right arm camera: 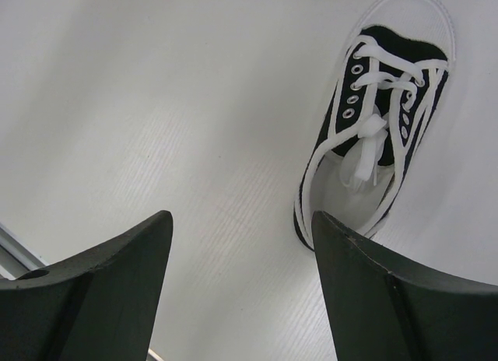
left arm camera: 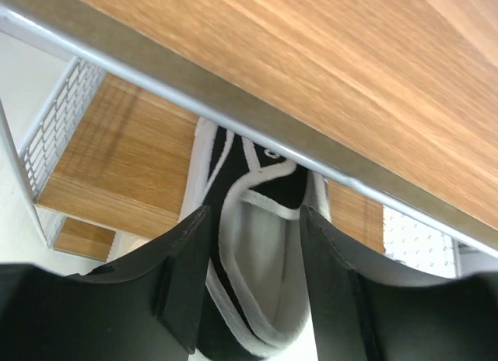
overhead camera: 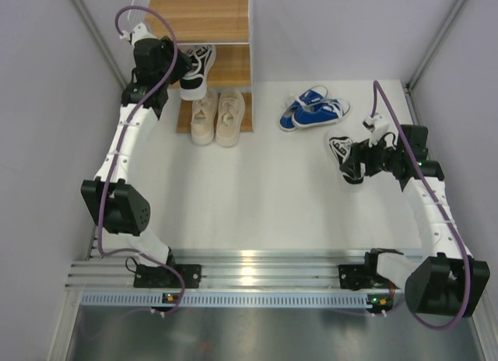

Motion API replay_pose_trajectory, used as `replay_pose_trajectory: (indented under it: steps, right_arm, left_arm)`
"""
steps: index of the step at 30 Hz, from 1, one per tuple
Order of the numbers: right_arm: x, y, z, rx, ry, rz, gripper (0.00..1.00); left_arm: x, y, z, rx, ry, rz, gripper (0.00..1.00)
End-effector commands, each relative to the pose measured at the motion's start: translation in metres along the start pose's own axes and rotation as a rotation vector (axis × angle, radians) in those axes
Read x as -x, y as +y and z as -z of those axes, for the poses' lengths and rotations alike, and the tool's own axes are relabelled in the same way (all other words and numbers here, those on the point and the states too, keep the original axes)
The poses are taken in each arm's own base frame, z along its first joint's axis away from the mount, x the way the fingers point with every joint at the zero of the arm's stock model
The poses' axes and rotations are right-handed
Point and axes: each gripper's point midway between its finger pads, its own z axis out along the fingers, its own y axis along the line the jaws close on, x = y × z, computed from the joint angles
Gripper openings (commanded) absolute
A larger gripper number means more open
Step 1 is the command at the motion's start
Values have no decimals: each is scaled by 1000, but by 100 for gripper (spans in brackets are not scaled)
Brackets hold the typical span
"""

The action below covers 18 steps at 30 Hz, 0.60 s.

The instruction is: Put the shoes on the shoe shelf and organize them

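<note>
The shoe shelf (overhead camera: 198, 20) stands at the back left; its top board fills the left wrist view (left arm camera: 311, 57). My left gripper (overhead camera: 176, 68) is half open around the heel of a black-and-white shoe (overhead camera: 200, 64) that lies on the middle board, its toe under the top board (left arm camera: 261, 236). The beige pair (overhead camera: 218, 117) sits at the lowest board. The blue pair (overhead camera: 313, 112) lies on the table to the right. My right gripper (overhead camera: 356, 165) is open and empty, just beside the other black-and-white shoe (overhead camera: 339, 148), which lies ahead and to the right of its fingers (right arm camera: 381, 112).
White enclosure walls with diagonal metal posts (overhead camera: 97, 42) close in both sides. A metal rail (overhead camera: 249, 271) carrying the arm bases runs along the near edge. The shelf's white wire side panel (left arm camera: 54, 135) is left of my left gripper.
</note>
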Motion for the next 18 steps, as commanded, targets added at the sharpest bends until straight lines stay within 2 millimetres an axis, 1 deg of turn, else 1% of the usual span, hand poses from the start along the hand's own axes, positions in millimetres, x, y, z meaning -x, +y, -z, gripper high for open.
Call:
replay_pose_trajectory:
  steps: [1,3,5,6,8,9,10,11,12,14,15,17,18]
  right_arm:
    - [13,-3,6,-13,-52,39,72]
    - [13,-2,7,-7,-53,45,72]
    - [12,2,8,11,-50,54,73]
    - [12,3,8,20,-49,73,73]
    - [13,7,9,43,-47,96,74]
    - [11,11,10,67,-43,114,74]
    - [13,12,11,77,-46,125,74]
    - [13,16,11,101,-49,133,74]
    - [12,18,11,114,-44,144,74]
    - [13,24,12,149,-51,156,75]
    - [13,25,12,156,-50,163,74]
    - [14,26,11,171,-50,169,74]
    - [14,26,11,172,-50,181,74]
  left_arm:
    - [38,-32,37,-134,-84,16,56]
    - [35,-38,47,-174,-67,-10,58]
    - [36,-39,55,-186,-68,-25,60]
    - [33,-42,63,-218,-56,-49,62]
    - [30,-45,72,-249,-42,-77,63]
    - [35,-48,81,-265,-57,-98,65]
    - [27,-45,84,-271,-39,-112,65]
    - [25,-44,87,-272,-34,-123,65]
    - [27,-44,95,-279,-39,-138,66]
    - [13,-37,99,-277,-4,-154,66]
    - [11,-36,104,-286,-1,-168,66]
    - [-6,-28,107,-288,42,-184,66]
    - [-7,-27,113,-295,44,-195,65]
